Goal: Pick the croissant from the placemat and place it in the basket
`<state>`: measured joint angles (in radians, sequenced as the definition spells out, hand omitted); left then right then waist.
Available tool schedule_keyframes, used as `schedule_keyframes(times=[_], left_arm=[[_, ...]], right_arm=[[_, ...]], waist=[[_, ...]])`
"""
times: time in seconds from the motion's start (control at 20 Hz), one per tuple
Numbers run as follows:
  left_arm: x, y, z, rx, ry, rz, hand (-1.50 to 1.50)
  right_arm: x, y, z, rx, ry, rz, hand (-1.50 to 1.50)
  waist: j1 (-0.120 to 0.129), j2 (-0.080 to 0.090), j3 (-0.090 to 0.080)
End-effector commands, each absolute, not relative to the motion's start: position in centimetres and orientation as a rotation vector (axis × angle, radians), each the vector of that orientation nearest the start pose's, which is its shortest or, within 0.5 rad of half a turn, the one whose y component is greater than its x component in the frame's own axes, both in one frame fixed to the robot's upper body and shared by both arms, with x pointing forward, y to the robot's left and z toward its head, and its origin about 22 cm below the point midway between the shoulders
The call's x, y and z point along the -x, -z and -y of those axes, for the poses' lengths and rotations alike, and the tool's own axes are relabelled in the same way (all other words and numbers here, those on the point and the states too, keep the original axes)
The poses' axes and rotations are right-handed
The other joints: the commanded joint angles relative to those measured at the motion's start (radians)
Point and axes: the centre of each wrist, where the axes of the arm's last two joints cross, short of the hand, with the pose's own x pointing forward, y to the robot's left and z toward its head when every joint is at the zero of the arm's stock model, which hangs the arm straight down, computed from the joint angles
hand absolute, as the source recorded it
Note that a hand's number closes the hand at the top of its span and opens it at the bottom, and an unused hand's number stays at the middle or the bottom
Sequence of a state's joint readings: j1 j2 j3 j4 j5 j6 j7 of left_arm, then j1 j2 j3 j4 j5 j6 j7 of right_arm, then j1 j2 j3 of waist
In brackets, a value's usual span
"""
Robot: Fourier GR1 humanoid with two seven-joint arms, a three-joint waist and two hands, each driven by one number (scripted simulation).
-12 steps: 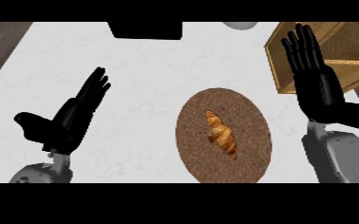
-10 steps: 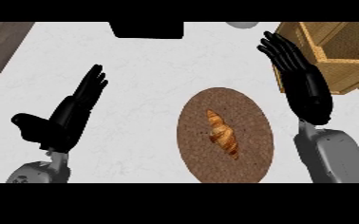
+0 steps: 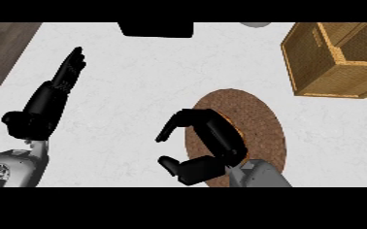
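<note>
Croissant now hidden (right hand [image 3: 211, 143] over placemat [image 3: 261, 121])

One view only: head camera, set above the counter [image 3: 143, 87] and aimed steeply down at its top, so you look almost straight onto the white surface. Your forearms enter from the lower edge; left hand [image 3: 43, 106] at the left side, right hand [image 3: 211, 145] low and centre-right, both close to the lens and large in frame. Far edge of the field takes in the basket [image 3: 315, 73] at upper right and a black block [image 3: 156, 29] at top centre. The mat [image 3: 261, 121] sits mid-frame, right of centre. No second view to overlap with.
</note>
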<state>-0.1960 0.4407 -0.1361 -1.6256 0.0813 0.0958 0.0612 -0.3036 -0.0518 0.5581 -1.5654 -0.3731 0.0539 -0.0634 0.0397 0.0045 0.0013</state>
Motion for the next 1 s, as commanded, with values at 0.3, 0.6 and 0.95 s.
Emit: schedule_keyframes(times=[0.3,0.6,0.95], left_arm=[[-28.1,-7.5,-30.2,-0.314,0.358,1.698,0.00],[-28.3,-7.8,-29.9,-0.304,0.372,1.694,0.00],[-29.1,-7.8,-28.9,-0.305,0.374,1.724,0.00]], right_arm=[[-24.2,-11.4,5.4,-0.191,-0.799,1.898,-1.50],[-27.5,-17.5,8.3,0.274,-1.355,1.687,-1.50],[-27.9,-23.6,7.2,0.309,-1.845,1.329,-1.50]], waist=[[-0.059,-0.023,-0.008],[-0.049,-0.029,-0.011],[-0.043,-0.011,-0.007]])
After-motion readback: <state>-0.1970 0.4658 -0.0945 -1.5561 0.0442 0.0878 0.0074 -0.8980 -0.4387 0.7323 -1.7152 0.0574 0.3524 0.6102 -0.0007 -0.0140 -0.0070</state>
